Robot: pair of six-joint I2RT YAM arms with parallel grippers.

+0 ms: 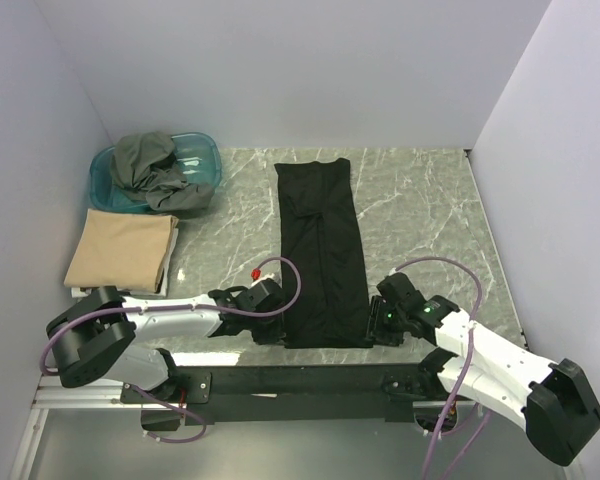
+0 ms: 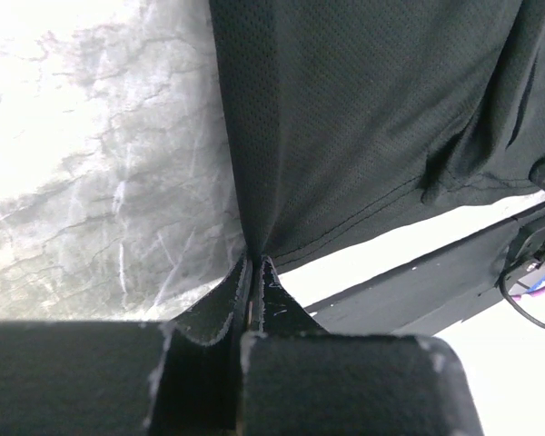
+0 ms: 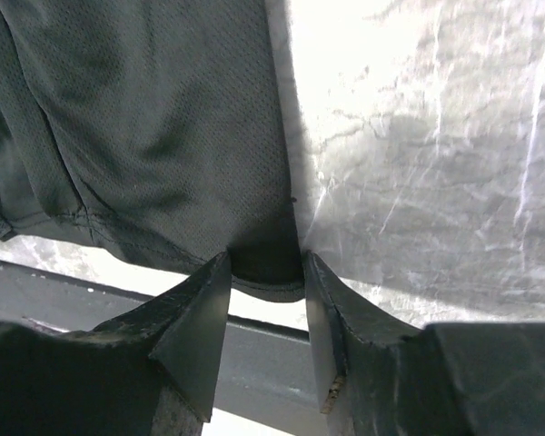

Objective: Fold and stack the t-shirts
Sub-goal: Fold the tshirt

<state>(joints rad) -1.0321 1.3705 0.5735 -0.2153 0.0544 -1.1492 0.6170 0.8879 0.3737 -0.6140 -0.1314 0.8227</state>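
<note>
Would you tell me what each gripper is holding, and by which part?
The left gripper is shut on the black t-shirt at its near left hem corner. The right gripper straddles the near right corner with jaws apart, holding nothing yet.

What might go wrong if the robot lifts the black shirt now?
1. The left claw pinches only the very tip of one corner of the black shirt, so the cloth may slip out.
2. The right claw has its jaws apart around the other corner. Lifting now would likely raise one side only and make the fold crooked.
</note>
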